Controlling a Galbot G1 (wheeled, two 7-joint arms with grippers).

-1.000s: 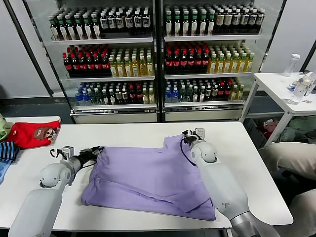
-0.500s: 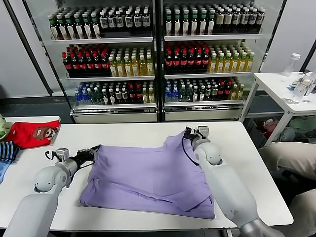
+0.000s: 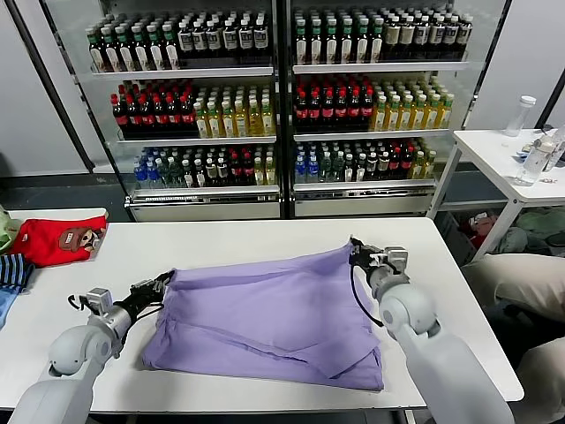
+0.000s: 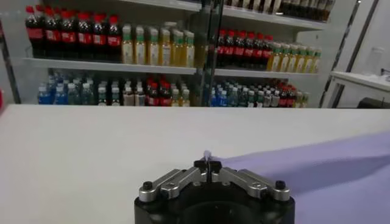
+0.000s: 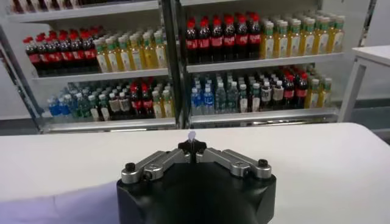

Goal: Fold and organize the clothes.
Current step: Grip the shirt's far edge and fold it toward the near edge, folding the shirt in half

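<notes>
We are in the spreading step that comes ahead of any fold: the shirt (image 3: 274, 314) lies on the table (image 3: 265, 237) between our two grippers, its far edge drawn taut from one to the other. The left gripper (image 3: 163, 283) has its fingers pinched shut on the shirt's far-left corner; the left wrist view shows the tips (image 4: 208, 165) meeting with a sliver of purple cloth caught between them and the fabric running off to one side. The right gripper (image 3: 357, 253) is likewise closed on the far-right corner, lifted a little off the table, with a small tuft of cloth at its tips (image 5: 192, 145) in the right wrist view. The near part of the shirt, toward us from both grippers, is rumpled, with a diagonal crease and a doubled-over hem. We judge the next move calls for keeping both pinches firm and laying the edge down flat and even, so the cloth settles without wrinkles; unequal pull would skew it. Outward of the left gripper, well apart, lie a red garment (image 3: 60, 239) and a striped cloth (image 3: 15, 271) at the table's end; neither touches the shirt. Beyond the table stand bottle coolers (image 3: 282, 97). Nothing blocks either arm's path.
</notes>
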